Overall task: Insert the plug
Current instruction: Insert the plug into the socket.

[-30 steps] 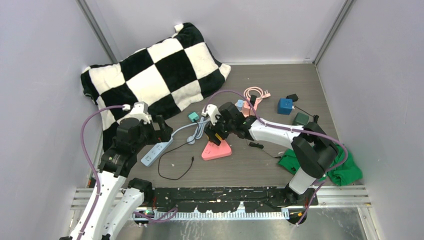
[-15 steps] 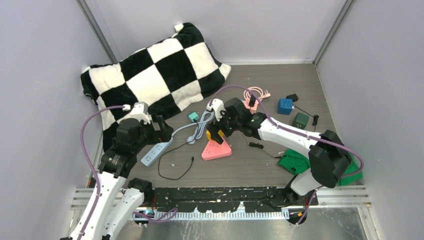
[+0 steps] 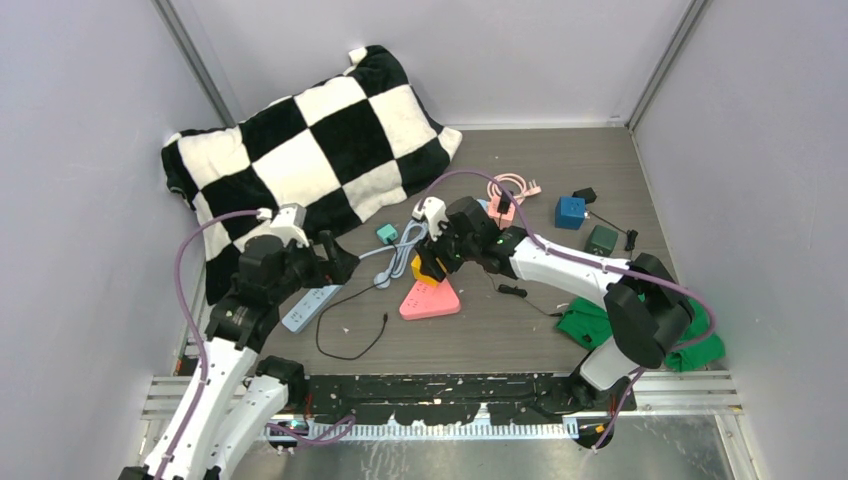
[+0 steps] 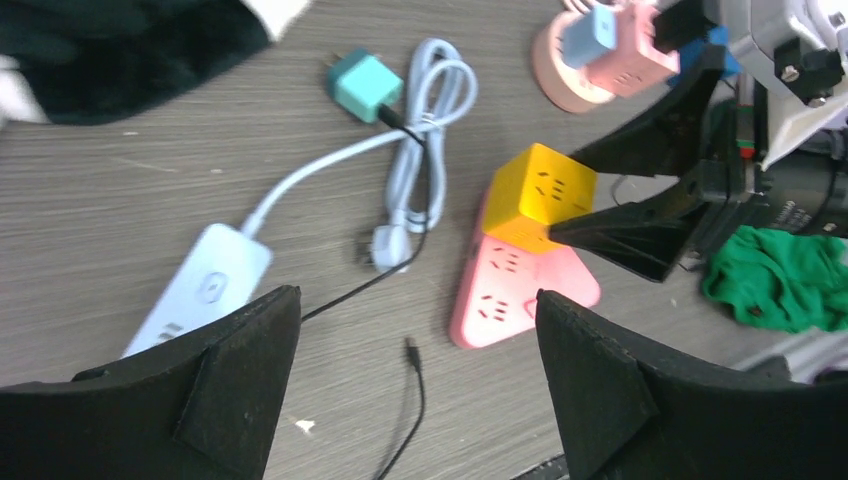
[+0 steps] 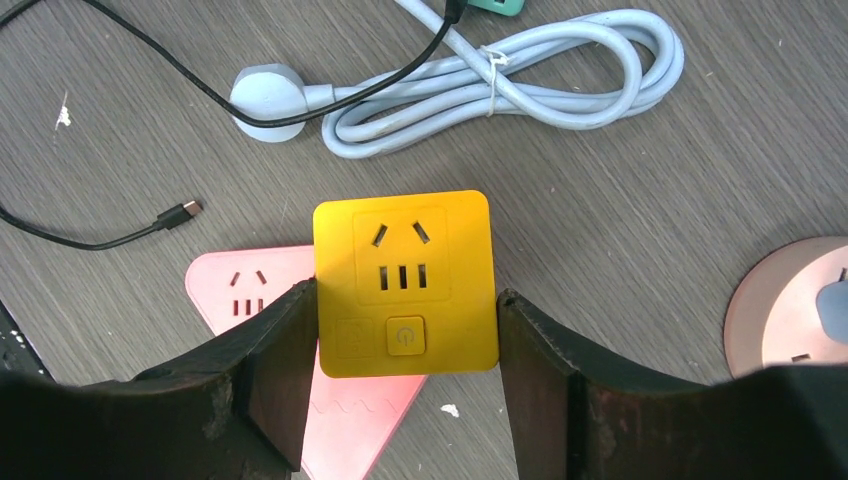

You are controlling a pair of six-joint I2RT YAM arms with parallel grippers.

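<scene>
A grey wood-grain table (image 3: 570, 160) sits between pale lilac walls. In the top view, one black-and-white checked pillow (image 3: 300, 150) fills the upper left. Three cubes show. A blue cube (image 3: 570, 212) and a dark green cube (image 3: 601, 238) sit at centre right. The yellow socket cube (image 3: 424, 271) is in the middle, on the upper corner of one pink triangular power strip (image 3: 432, 300). One white power strip (image 3: 310, 303) lies left of centre and one green cloth (image 3: 695, 345) at lower right. The left gripper (image 3: 338, 262) hangs over the white strip, and the right gripper (image 3: 430, 266) is at the yellow cube.

In the left wrist view, the left gripper's two fingers (image 4: 200, 400) stand wide apart at the bottom edge, with table and a thin black cable (image 4: 415, 390) between them. One teal adapter (image 4: 362, 85) and one coiled pale-blue cord (image 4: 432, 120) lie near the top.

In the right wrist view, the right gripper's fingers (image 5: 265, 385) press both sides of the yellow cube, clamped on it. Its top face has two slanted slots, three upright slots and one button with a power symbol. A faint square mark beside the button cannot be read.
</scene>
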